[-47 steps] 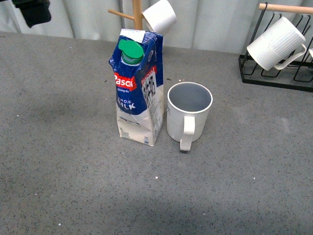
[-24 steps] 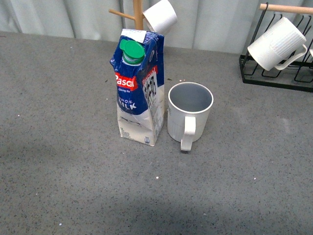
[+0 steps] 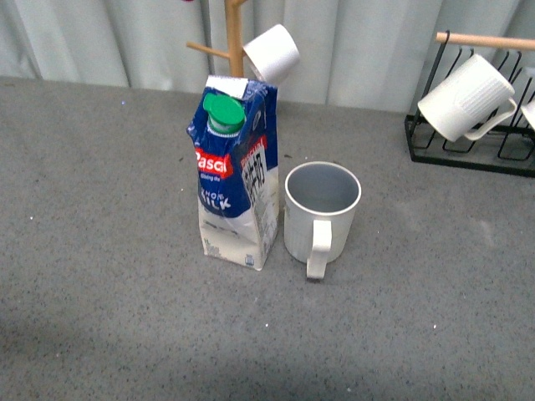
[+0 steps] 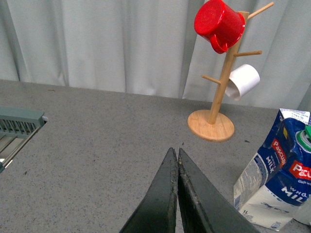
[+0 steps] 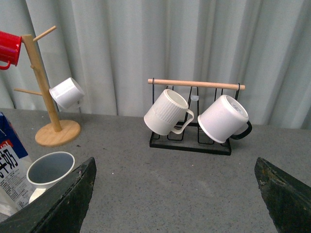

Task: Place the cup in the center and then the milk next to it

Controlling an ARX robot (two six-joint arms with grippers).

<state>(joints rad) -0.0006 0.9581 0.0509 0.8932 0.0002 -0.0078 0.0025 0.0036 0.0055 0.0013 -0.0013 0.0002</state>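
Observation:
The cup (image 3: 322, 215) stands upright in the middle of the grey table, handle toward me, grey-blue inside; its lettering does not show. It also shows in the right wrist view (image 5: 47, 173). The milk (image 3: 235, 171), a blue-and-white carton with a green cap, stands upright right beside the cup on its left; it also shows in the left wrist view (image 4: 277, 178) and the right wrist view (image 5: 10, 170). My left gripper (image 4: 175, 151) is shut and empty, off to the left of the carton. My right gripper (image 5: 175, 167) is open and empty, right of the cup. Neither arm shows in the front view.
A wooden mug tree (image 4: 214, 121) with a red mug (image 4: 218, 23) and a small white cup (image 3: 272, 52) stands behind the carton. A black rack (image 5: 189, 143) with two white mugs (image 5: 167, 112) stands back right. A grey rack edge (image 4: 19, 124) lies far left.
The dark arm at the top left of the front view has left the frame. The camera view has shifted slightly. Cup and milk stand unmoved.

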